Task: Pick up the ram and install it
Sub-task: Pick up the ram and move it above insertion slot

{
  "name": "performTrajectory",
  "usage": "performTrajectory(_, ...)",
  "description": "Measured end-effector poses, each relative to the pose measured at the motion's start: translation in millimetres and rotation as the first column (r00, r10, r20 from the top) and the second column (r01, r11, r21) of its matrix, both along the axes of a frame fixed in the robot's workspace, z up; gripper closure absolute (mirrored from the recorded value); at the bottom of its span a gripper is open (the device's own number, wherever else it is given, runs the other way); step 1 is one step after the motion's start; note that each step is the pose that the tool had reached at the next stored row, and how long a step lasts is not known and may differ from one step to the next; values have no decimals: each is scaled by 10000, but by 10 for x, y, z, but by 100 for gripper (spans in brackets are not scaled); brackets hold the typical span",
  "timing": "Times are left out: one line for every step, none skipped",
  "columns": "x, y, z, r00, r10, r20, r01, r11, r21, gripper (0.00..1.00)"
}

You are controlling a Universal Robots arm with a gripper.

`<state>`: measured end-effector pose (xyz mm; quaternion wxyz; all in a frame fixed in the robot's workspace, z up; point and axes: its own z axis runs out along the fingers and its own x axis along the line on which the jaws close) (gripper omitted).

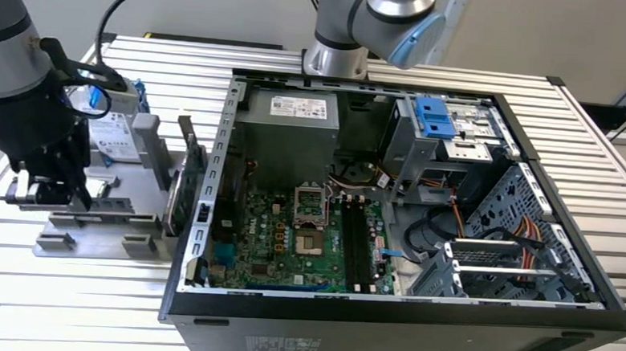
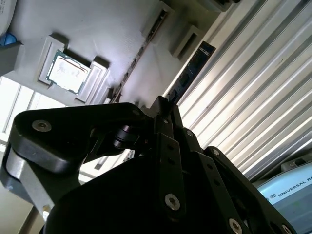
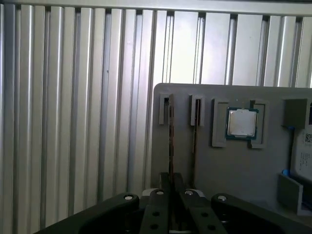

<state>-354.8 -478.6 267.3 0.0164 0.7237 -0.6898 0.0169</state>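
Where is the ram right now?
In the first wrist view, the ram is held above the grey tray, clear of the slot nearest its edge, with the hand at its end. That tray is at the exterior view's left.

Robotics lab; slatted aluminium bench [image 1: 91, 309]; opened computer case [image 1: 392, 308].

Dark capital lettering marks the pale blue rounded arm cover [image 2: 292, 191]. Inside the open black computer case [image 1: 392, 315], the white sticker [image 1: 298, 106] on the grey power-supply box [image 1: 288, 138] is unreadable.
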Motion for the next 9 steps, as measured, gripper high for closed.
performTrajectory(0, 0, 9, 10000, -27, 1, 27, 10000, 29, 100)
performTrajectory(0, 0, 18, 10000, -56, 0, 56, 10000, 55, 100)
performTrajectory(0, 0, 29, 10000, -91, 0, 91, 9999, 82, 100)
performTrajectory(0, 0, 40, 9999, -124, -1, 124, 9999, 106, 100)
performTrajectory(0, 0, 53, 9999, -156, 0, 156, 9998, 126, 100)
performTrajectory(0, 0, 69, 9998, -185, -1, 185, 9997, 139, 100)
performTrajectory(0, 0, 85, 9998, -206, -1, 206, 9997, 145, 100)
performTrajectory(0, 0, 103, 9997, -226, -1, 226, 9996, 149, 100)
performTrajectory(0, 0, 121, 9997, -245, -2, 245, 9996, 151, 100)
